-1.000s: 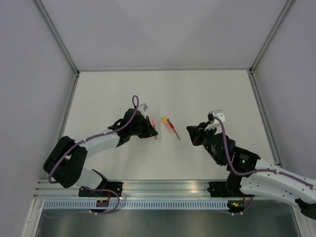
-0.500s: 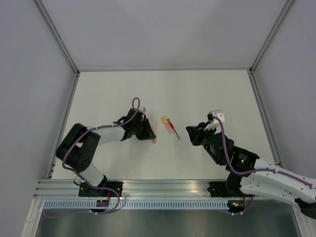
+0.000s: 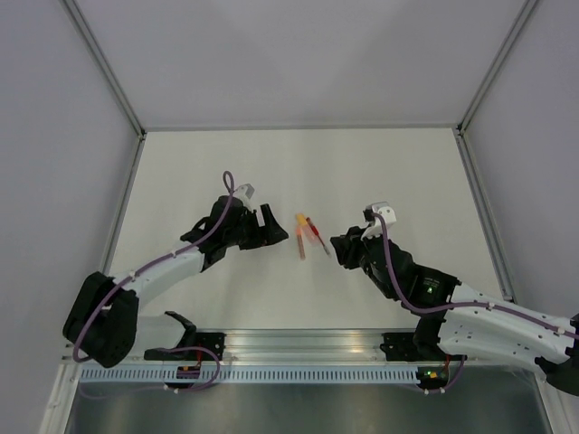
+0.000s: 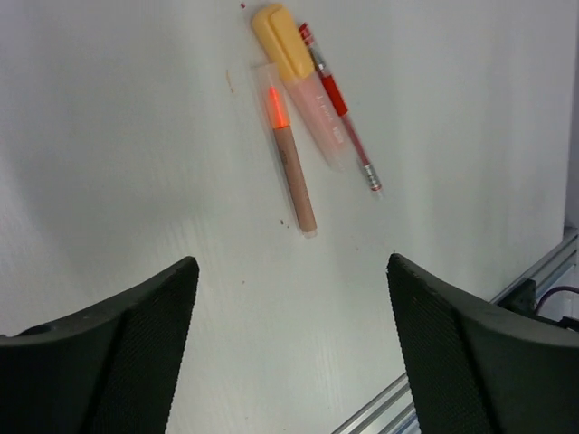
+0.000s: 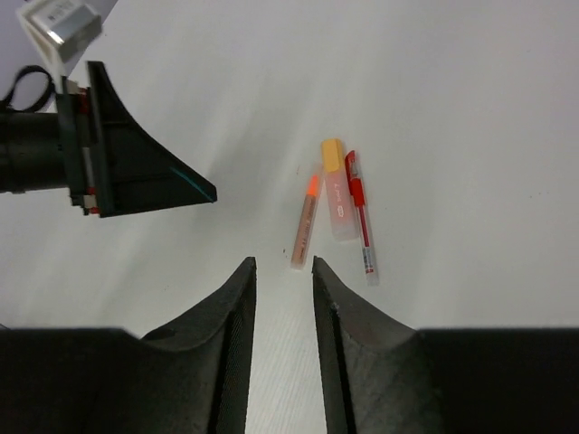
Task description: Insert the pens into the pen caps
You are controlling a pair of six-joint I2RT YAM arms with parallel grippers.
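Left end effector [image 3: 277, 223] sits low over the white bench [image 3: 407, 181], released, jaws spread wide, nothing between them. In the left wrist view both black fingers [image 4: 136, 344] frame bare bench, with the pens just ahead of the gap.

The task items lie in a small bunch between the two end effectors, to the right of the left one and to the left of the right one.
- Orange-peach pen [image 4: 291, 172] is the leftmost. It lies flat with its bright orange tip pointing away from the left end effector, and that end looks sheathed in something clear, but I can't tell for sure.
- Yellow-orange cap [image 4: 280, 41] is at the far end of the bunch, end to end with a pale pink translucent tube [image 4: 321, 127]. I can't tell if they are joined.
- Red pen [image 4: 336, 99] lies along the right side of the pink tube, touching it, thin tip toward the left wrist camera.
- The peach pen and pink tube meet at the far end and fan apart toward the near end.

Right end effector [image 3: 336, 246] is just right of the bunch, aimed at it. Its jaws are only narrowly parted and grip nothing. In the right wrist view its fingers [image 5: 237, 298] show a slim gap, with the peach pen's butt end right ahead.
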